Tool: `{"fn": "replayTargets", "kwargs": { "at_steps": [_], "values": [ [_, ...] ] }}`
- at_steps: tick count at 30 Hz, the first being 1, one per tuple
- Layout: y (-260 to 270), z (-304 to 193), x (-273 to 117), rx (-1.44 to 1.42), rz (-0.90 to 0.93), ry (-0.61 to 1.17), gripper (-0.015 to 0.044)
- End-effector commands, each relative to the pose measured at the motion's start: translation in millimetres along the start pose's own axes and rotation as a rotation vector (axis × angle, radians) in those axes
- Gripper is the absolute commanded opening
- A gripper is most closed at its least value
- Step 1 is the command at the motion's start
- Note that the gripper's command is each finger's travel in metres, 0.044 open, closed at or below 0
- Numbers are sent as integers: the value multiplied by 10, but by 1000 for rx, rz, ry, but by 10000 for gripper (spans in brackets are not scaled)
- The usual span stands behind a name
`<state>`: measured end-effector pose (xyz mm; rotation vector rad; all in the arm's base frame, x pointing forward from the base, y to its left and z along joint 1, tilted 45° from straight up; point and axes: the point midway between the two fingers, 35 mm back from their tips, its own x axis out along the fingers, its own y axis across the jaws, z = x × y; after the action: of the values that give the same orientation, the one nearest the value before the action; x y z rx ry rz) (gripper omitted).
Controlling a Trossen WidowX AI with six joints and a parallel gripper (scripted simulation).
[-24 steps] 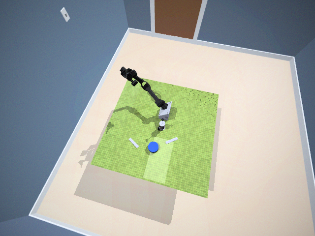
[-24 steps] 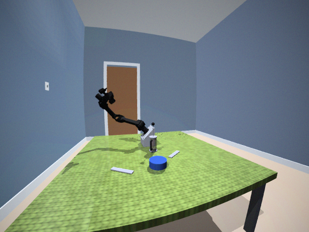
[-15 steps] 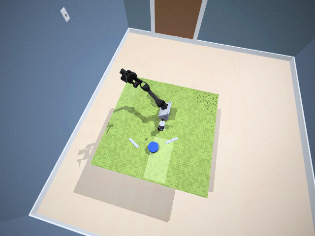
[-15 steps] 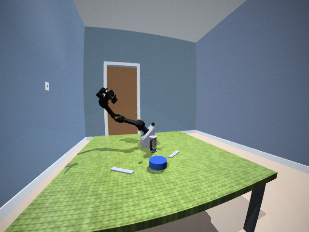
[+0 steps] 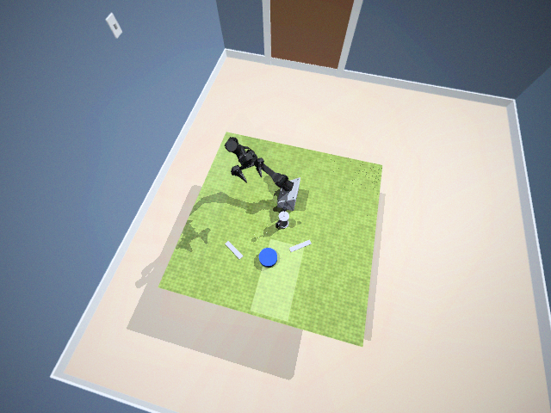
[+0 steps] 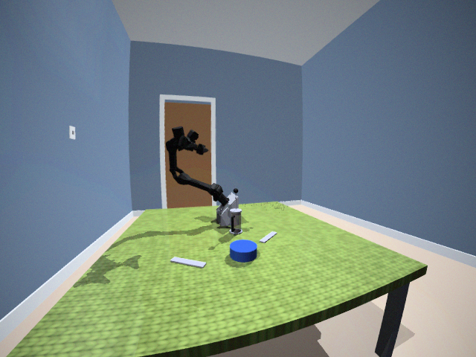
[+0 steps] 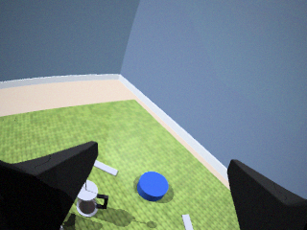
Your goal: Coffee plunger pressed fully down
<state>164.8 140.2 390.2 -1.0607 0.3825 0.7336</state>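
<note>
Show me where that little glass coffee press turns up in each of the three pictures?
Top: coffee press near the table's middle, just below the arm's grey base.
Exterior: mid-picture, in front of that base.
Wrist: lower left, beside the dark finger.
Shared landmark: the blue disc, close by in every view.

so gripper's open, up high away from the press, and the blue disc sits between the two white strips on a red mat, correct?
Not quite: the mat is green, as the exterior view shows. The rest holds: the gripper is open and high, away from the coffee press, and the blue disc sits between the white strips.
</note>
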Motion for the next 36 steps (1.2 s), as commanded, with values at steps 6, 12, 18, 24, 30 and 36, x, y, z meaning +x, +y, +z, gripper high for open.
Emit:
{"fn": "replayTargets", "kwargs": {
  "at_steps": [6, 12, 18, 24, 30, 36],
  "values": [
    [755, -225, 949, 288, -81, 375, 440],
    [1158, -434, 1259, 389, -256, 482, 440],
    [1509, -664, 1446, 446, -468, 464, 440],
    [1742, -836, 1522, 469, -607, 359, 440],
    [1812, -1120, 1599, 468, -604, 359, 440],
    [1907, -1390, 1653, 462, -589, 357, 440]
  ]
}}
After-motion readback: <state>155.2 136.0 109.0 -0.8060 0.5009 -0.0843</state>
